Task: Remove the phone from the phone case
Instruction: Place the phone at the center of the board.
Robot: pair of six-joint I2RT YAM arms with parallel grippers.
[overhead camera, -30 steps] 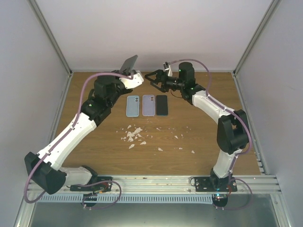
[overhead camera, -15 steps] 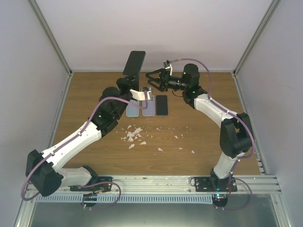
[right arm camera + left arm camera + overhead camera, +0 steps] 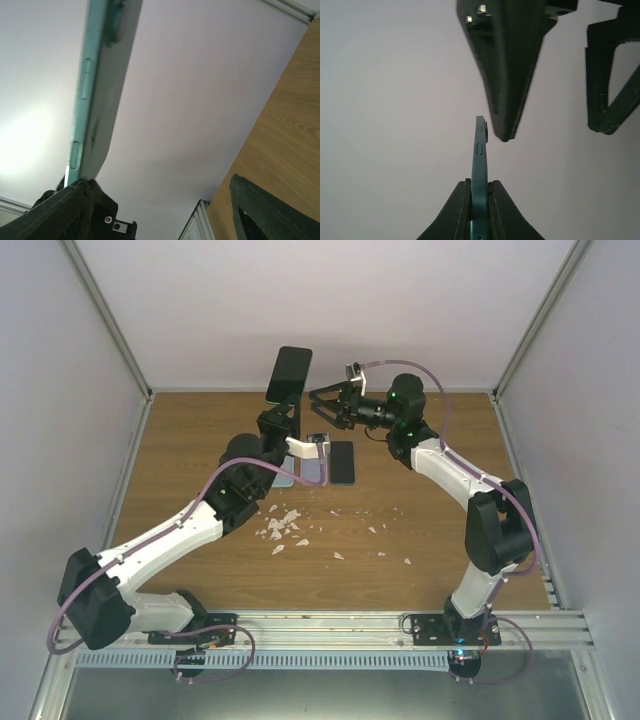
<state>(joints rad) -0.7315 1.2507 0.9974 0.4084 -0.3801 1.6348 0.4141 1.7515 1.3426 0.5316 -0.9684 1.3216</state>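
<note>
My left gripper [image 3: 282,416] is shut on one end of a dark phone in a teal case [image 3: 289,374] and holds it nearly level, high above the back of the table. In the left wrist view the cased phone [image 3: 479,160] stands edge-on between my fingers [image 3: 454,212]. My right gripper [image 3: 316,405] is open just right of the phone, one finger close to its side edge. In the right wrist view the phone's teal edge [image 3: 95,85] rises at the left and my gripper [image 3: 160,210] is open and empty.
On the wooden table [image 3: 430,530] under the grippers lie a lilac case [image 3: 314,470], a black phone [image 3: 343,462] and a light blue case [image 3: 282,478] partly hidden by my left arm. White scraps [image 3: 285,525] are scattered mid-table. Walls enclose the table.
My left arm has swung right and turned the cased phone from tilted to nearly level, bringing it next to the right gripper. The right gripper has risen slightly and stays open.
</note>
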